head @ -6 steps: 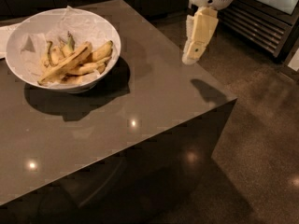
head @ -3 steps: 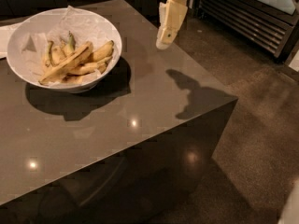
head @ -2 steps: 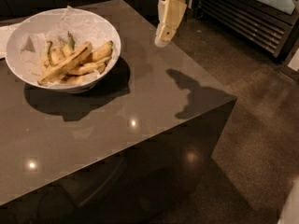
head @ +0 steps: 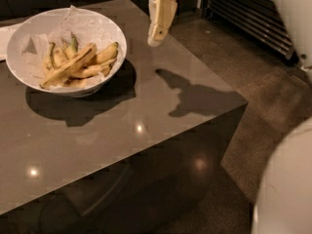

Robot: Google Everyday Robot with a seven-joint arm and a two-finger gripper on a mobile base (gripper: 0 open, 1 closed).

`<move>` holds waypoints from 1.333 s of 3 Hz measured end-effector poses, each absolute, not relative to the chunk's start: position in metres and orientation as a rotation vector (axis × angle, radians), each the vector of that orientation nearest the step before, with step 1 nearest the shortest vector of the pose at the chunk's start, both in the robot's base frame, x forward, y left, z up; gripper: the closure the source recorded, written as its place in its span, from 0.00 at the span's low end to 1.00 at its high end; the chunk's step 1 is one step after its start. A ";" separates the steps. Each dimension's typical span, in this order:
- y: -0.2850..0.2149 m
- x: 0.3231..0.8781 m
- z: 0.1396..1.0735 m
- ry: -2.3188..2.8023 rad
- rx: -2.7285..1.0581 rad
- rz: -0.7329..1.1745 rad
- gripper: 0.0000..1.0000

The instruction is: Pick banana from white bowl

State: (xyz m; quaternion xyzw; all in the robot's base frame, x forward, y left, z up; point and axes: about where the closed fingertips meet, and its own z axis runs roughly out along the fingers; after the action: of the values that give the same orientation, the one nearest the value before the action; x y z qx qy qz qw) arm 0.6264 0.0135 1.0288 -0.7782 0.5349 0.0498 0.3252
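The white bowl [head: 115, 34] stands at the far left of the grey table [head: 146, 106] and is lined with crinkled white paper. The long speckled yellow banana [head: 68, 67] lies diagonally across the bowl, on top of shorter bananas with greenish stems [head: 58, 54]. My gripper [head: 156, 39] hangs pointing down above the table's far right part. It is to the right of the bowl, above rim height and apart from it. Nothing shows in it. Its shadow falls on the table top to the right.
The table's right edge and front corner [head: 241, 104] drop to a speckled floor. A dark slatted grille [head: 253, 13] runs along the back right. My white body [head: 287, 189] fills the lower right corner. A white sheet [head: 4, 35] lies at the left edge.
My gripper has moved left above the table, closer to the bowl. The bowl and bananas have not moved.
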 end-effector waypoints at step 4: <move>0.105 0.666 1.011 1.129 -2.311 0.113 0.33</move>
State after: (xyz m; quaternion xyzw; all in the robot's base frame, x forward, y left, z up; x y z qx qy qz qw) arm 0.6657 0.1048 1.0111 -0.8619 0.4209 0.0420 0.2797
